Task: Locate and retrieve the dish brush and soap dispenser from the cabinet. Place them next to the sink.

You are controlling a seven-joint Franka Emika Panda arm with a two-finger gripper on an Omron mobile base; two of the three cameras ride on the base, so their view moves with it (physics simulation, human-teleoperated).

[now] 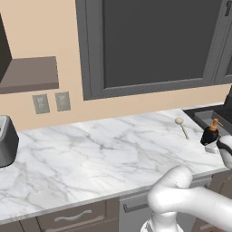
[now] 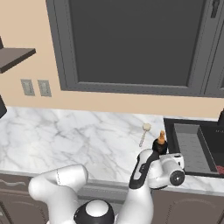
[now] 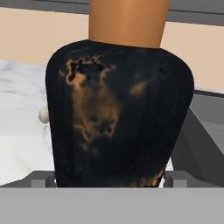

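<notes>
The soap dispenser [image 1: 210, 134] [image 2: 160, 144], a squat black bottle with an orange-copper pump, stands upright on the white marble just left of the sink [image 1: 202, 115] [image 2: 169, 133]. My gripper [image 1: 211, 145] [image 2: 159, 152] [image 3: 109, 179] is low around the bottle, jaws open wide on either side of its base. Up close, the soap dispenser [image 3: 118, 113] takes up most of the hand view. The dish brush [image 1: 183, 128] [image 2: 144, 134] lies flat on the counter a little behind and left of the bottle. The cabinet shelf [image 1: 29, 74] [image 2: 15, 57] juts from the wall at upper left.
A grey toaster [image 1: 7, 140] sits at the counter's left end. Two wall outlets [image 1: 50, 102] are under the shelf. A large dark window [image 1: 154, 41] spans the wall behind. Drawers with curved handles [image 1: 72, 217] run below the counter's front edge.
</notes>
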